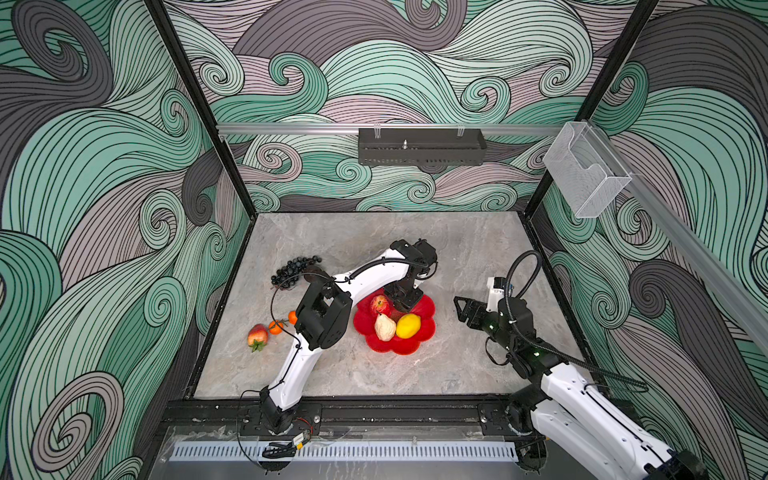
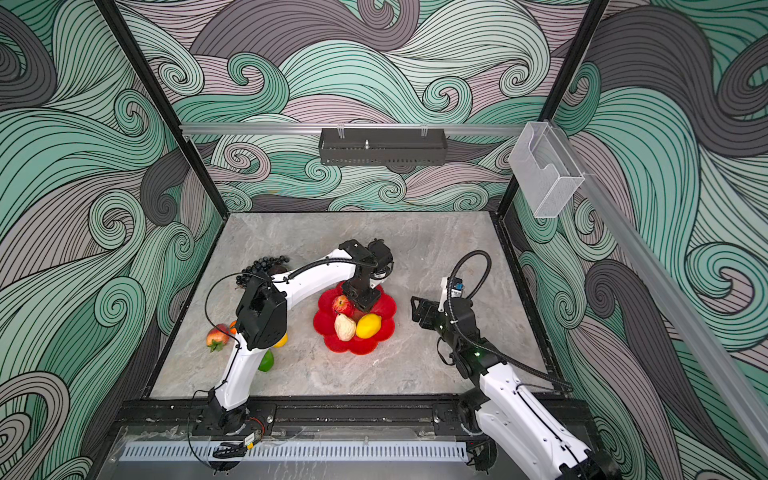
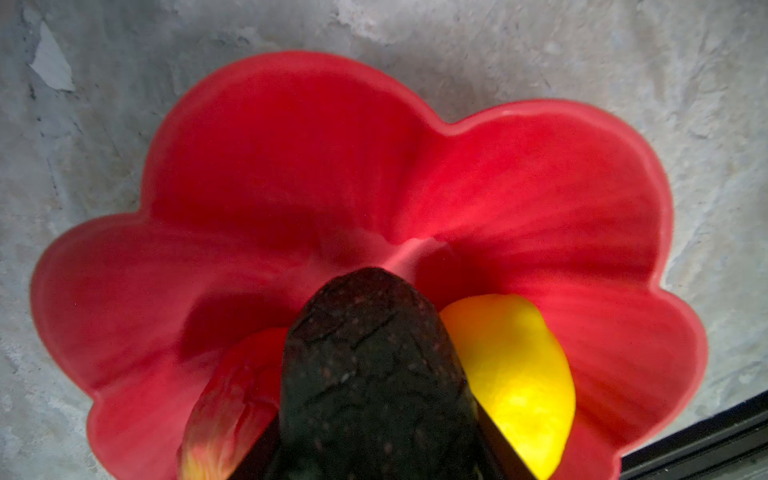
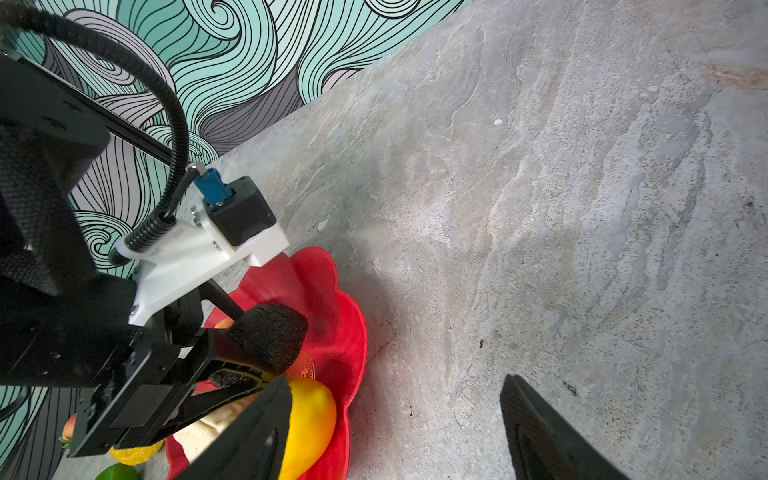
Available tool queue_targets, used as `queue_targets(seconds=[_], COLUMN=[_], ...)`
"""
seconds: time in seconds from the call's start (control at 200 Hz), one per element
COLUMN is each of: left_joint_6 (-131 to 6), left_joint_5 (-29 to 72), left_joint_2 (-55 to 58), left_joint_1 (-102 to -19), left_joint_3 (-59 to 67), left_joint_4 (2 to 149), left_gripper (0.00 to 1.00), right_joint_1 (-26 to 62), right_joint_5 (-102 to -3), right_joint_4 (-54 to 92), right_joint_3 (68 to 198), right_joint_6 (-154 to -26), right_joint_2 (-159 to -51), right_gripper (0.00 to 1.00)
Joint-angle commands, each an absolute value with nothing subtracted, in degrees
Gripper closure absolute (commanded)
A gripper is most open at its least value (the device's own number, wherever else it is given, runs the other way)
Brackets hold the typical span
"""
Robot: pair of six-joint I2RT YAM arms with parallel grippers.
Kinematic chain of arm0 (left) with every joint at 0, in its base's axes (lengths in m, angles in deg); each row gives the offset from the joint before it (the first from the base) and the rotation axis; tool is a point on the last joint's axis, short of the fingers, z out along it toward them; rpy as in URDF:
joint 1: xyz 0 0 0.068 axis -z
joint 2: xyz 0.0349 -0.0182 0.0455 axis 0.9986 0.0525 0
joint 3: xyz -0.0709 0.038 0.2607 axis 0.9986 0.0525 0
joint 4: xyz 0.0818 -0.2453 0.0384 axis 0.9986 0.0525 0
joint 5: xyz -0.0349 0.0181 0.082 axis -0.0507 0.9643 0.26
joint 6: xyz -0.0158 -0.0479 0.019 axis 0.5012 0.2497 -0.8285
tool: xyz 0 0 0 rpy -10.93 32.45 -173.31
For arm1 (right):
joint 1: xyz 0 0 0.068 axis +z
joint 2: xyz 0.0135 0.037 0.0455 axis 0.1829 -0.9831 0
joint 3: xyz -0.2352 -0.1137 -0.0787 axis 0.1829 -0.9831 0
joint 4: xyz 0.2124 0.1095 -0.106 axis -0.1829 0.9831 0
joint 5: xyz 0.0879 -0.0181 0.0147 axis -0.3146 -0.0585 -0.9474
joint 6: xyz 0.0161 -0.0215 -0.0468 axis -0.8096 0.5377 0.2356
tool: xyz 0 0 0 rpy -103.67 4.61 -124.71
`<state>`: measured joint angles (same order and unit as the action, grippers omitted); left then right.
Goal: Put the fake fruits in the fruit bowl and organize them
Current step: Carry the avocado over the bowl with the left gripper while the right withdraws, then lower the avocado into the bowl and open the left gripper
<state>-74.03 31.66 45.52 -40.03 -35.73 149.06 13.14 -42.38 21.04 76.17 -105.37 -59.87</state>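
Red bowl (image 1: 426,330) sits mid-table (image 1: 332,232) with an apple (image 1: 379,304), pear (image 1: 384,327) and lemon (image 1: 408,325) bunched in it. Left gripper (image 1: 405,303) hangs over the bowl's far half, its jaws opening around an avocado (image 3: 374,374). From the right wrist view the avocado (image 4: 270,336) is over the dish between apple and lemon; whether it touches the red surface I cannot tell. Right gripper (image 1: 462,308) hovers just right of the bowl, jaws wide, holding nothing. On the table's left side, well apart from the bowl, lie grapes (image 1: 295,268), two oranges (image 1: 275,327) and a strawberry (image 1: 257,336). In a top view a lime (image 2: 266,360) and a second lemon (image 2: 281,340) peek out beside the left arm.
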Motion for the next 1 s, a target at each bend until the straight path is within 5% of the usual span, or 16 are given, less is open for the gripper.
queue_targets(seconds=[0.0, 0.62, 0.996], left_joint_6=[-75.32, -75.42, -75.34], left_joint_5=[30.73, 30.9, 30.64], left_joint_2=[46.88, 47.49, 46.82], left_joint_1=[-40.49, -40.57, -40.58], left_joint_3=[-37.71, -37.91, -38.26], left_joint_4=[152.52, 153.23, 153.01], left_gripper=[0.45, 0.32, 0.39], right_joint_1=[13.54, 13.54, 13.62], right_joint_5=[-41.16, -40.97, -41.07], right_joint_4=[20.21, 20.07, 20.04], right_joint_3=[75.66, 75.6, 75.58], right_joint_6=[-104.55, -104.63, -104.63], right_joint_2=[-59.43, -59.61, -59.6], right_gripper=[0.2, 0.2, 0.2])
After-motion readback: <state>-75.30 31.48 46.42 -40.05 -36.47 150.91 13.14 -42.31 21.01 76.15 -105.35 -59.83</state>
